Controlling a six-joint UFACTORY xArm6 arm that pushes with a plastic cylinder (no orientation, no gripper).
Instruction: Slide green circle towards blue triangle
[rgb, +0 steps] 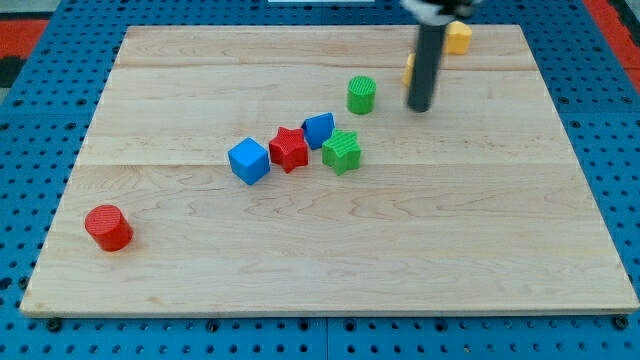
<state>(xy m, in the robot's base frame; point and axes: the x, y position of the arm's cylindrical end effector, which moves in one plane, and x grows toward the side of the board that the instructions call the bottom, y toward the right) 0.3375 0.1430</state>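
Note:
The green circle (361, 95) stands upright on the wooden board (330, 250) at the view's upper middle. The blue triangle (319, 129) lies below and to the left of it, a short gap apart, in a cluster with a red star (289, 149) and a green star (342, 152). My tip (420, 108) is to the right of the green circle, a small gap away, not touching it.
A blue cube (249, 160) sits left of the red star. A red cylinder (108, 227) stands near the board's lower left. A yellow block (457, 37) lies at the top, and another yellow-orange block (410, 68) is partly hidden behind the rod.

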